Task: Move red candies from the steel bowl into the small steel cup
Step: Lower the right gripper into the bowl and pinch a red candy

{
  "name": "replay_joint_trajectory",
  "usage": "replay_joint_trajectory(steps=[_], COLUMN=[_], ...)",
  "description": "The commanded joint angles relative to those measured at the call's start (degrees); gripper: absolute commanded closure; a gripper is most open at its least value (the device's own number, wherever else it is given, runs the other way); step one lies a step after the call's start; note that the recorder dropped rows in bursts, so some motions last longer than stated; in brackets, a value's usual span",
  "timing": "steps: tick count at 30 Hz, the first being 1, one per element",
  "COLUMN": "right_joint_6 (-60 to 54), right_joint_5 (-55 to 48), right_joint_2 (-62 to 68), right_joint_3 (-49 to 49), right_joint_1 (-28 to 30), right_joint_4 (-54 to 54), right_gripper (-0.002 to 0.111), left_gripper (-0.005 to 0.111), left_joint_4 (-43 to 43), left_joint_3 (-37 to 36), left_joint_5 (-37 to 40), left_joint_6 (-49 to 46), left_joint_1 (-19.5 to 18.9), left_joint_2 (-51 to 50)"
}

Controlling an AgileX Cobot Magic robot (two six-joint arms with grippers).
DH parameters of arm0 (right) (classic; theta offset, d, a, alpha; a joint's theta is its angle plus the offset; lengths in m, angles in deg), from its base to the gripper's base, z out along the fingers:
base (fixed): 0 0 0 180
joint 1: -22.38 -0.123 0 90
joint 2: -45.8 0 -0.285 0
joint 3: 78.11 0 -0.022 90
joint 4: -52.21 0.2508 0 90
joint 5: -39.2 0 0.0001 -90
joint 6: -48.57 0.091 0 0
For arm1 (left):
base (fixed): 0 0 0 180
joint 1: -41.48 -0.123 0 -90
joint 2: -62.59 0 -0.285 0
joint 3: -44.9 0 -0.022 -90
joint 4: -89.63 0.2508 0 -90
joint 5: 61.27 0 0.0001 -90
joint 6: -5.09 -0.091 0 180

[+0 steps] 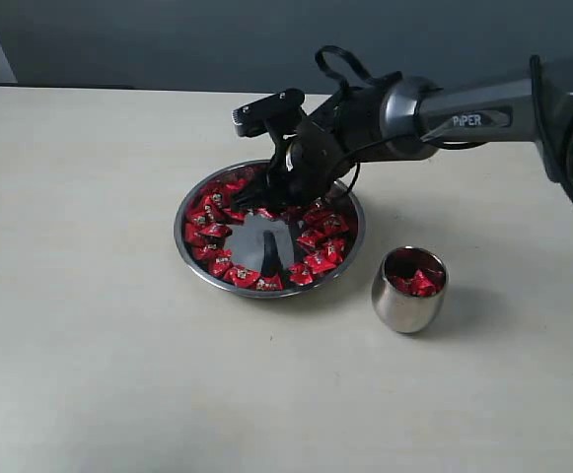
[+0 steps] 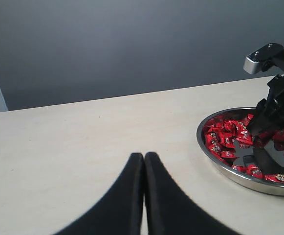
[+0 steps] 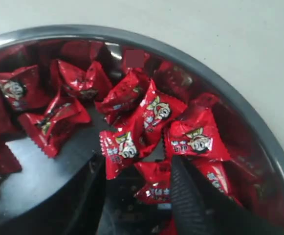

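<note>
— Where are we aiming?
— We're holding our right gripper spread in the bowl; one candy is lying just ahead, between the tips.
— And beyond?
— The cup is standing beside; our left gripper, pressed shut, is sitting farthest.

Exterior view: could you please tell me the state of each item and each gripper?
steel bowl, upright, candies ringing its bare middle.
red candies, wrapped, mostly in the bowl.
small steel cup, upright, partly filled.
right gripper, open, inside the bowl.
left gripper, shut, empty.
</note>
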Motion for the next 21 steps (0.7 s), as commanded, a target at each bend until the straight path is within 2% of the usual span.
replay_joint_trajectory(steps=[1,16,18,21], right_joint_6=[-0.2,-0.2,-0.2,-0.2], right_joint_5=[-0.9,-3.7,-3.8,-3.9], right_joint_2=[0.7,2.7,2.6,2.5], right_joint_3=[-1.1,-1.1,-1.1,-1.1], right_joint_1=[0.2,0.2,0.2,0.2], right_joint_4=[-1.2,-2.6,-2.7,-2.7], right_gripper=[0.066,0.068,0.075,0.095], left_gripper=[0.105,0.105,0.105,0.105], left_joint_4=[-0.1,-0.1,-0.1,-0.1], left_joint_3=[-0.3,-0.3,-0.3,-0.3], left_joint_5=[-0.3,-0.3,-0.3,-0.3], left_joint_6=[0.0,0.0,0.0,0.0], left_joint_1=[0.0,0.0,0.0,0.0], left_joint_2=[0.3,0.3,0.3,0.3])
